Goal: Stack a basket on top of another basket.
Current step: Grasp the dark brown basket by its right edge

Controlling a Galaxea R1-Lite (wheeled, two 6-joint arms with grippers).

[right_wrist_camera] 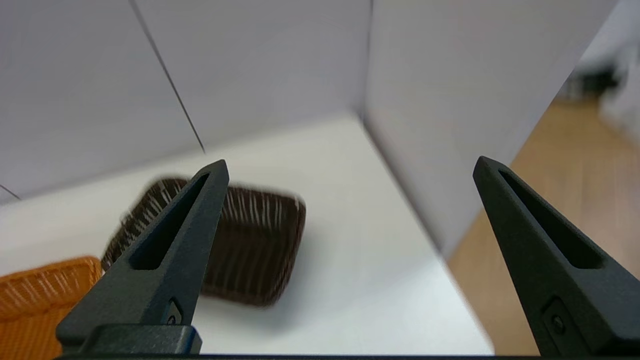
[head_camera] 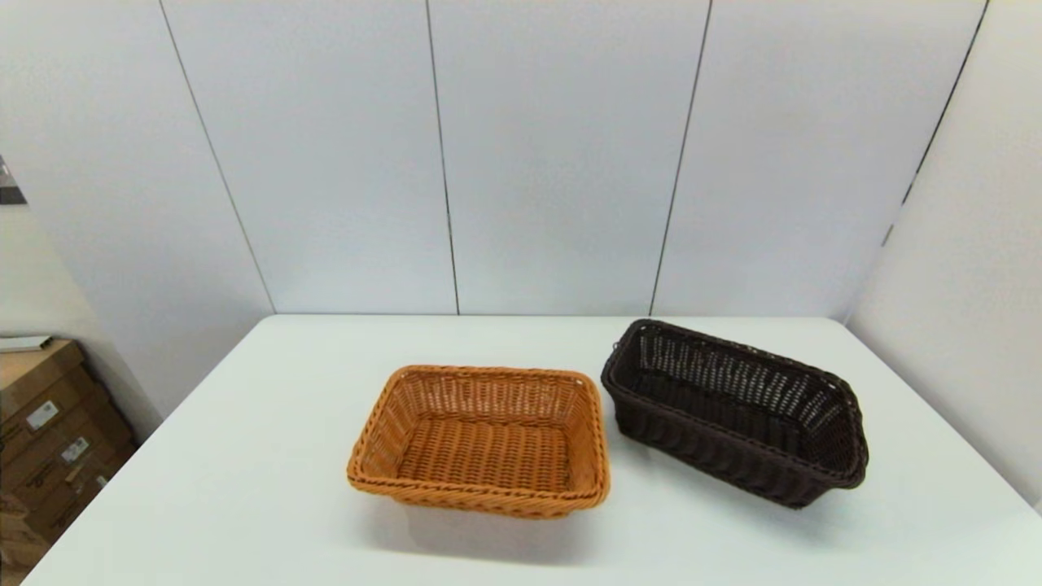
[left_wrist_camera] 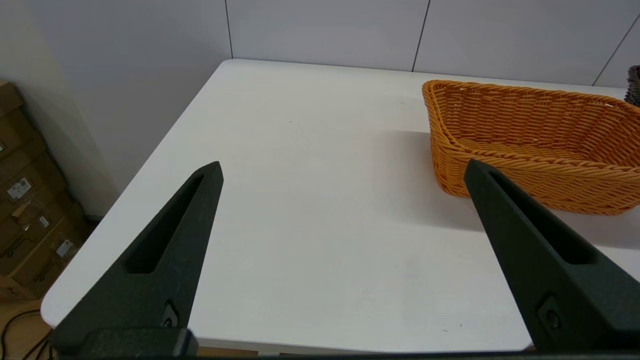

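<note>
The left end effector (left_wrist_camera: 342,170) is held released, fingers wide apart, above the near left part of the white table (head_camera: 244,472). The right end effector (right_wrist_camera: 350,167) is also held released, above the table's right side. Neither is seen in the head view. In that view, the orange-tan basket (head_camera: 480,439) is found in the lower middle of the frame. The dark brown basket (head_camera: 733,411) is set just beside it, to the right and a little farther back, turned at a slant. Brown boxes (head_camera: 49,431) are seen at the far left, off the table.
</note>
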